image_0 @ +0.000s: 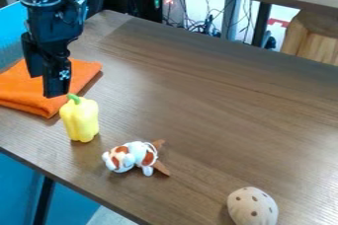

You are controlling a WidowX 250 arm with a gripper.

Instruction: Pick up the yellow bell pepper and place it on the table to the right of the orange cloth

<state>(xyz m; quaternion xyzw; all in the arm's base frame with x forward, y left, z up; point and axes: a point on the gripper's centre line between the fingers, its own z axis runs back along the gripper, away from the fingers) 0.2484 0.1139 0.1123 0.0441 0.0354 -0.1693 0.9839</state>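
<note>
Progress: the pepper [80, 122] stands upright on the table [211, 105], stem up, just beside the folded orange cloth [25, 87]. No lift is in evidence. In this inspector's judgement, the handling is either at a stage ahead of a grasp or past a release; the layout supports both readings, so neither completed work nor work outstanding can be certified.

Arm: the black arm [54, 9] enters at the upper left and hangs down steeply. Its gripper [45, 86] points downward in front of the cloth, close to the pepper's stem (contact could not be confirmed from this angle). It is open; nothing is seen in its hold.

Other items: a white toy animal [136, 157] with reddish-brown patches lies near the pepper, apart from it. A spotted egg [253, 208] rests well apart, at the lower right.
</note>
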